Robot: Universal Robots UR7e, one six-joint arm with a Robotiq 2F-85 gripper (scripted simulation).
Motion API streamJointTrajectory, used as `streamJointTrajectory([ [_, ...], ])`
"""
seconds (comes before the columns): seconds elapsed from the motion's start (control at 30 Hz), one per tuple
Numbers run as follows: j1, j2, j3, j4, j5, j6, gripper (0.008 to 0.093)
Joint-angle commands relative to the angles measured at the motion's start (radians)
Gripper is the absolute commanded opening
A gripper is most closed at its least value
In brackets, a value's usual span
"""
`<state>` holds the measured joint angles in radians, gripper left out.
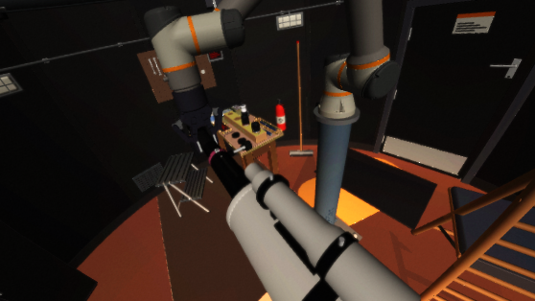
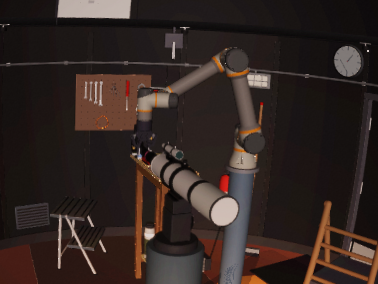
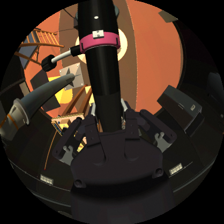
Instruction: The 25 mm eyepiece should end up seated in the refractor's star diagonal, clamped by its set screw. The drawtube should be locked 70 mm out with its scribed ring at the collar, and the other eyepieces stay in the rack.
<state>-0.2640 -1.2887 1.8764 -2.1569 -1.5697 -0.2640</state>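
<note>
My gripper (image 3: 108,118) (image 1: 199,136) sits at the rear end of the refractor, where it is closed around the black drawtube (image 3: 103,67) that runs out of the grey telescope tube (image 1: 297,230). A pink ring (image 3: 99,43) (image 1: 214,154) circles the drawtube further along, with a small screw block on it. A white-stemmed lock knob (image 3: 57,58) sticks out sideways beside that ring. The eyepiece rack (image 1: 249,128) stands on a wooden table just behind the gripper, with several dark eyepieces upright in it. The star diagonal is hidden from me.
Behind the work hangs a pegboard of wrenches (image 2: 112,101) on the dark dome wall. A folding step stool (image 1: 180,179) stands to the left, the arm's blue pedestal (image 1: 333,167) to the right, and a wooden ladder (image 1: 479,239) at the far right.
</note>
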Motion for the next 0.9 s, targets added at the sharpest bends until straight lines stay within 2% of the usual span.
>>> streamJointTrajectory([
  [0.0, 0.000, 0.000, 0.000, 0.000, 0.000, 0.000, 0.0460],
  [0.53, 0.000, 0.000, 0.000, 0.000, 0.000, 0.000, 0.0780],
  [0.87, 0.000, 0.000, 0.000, 0.000, 0.000, 0.000, 0.0780],
])
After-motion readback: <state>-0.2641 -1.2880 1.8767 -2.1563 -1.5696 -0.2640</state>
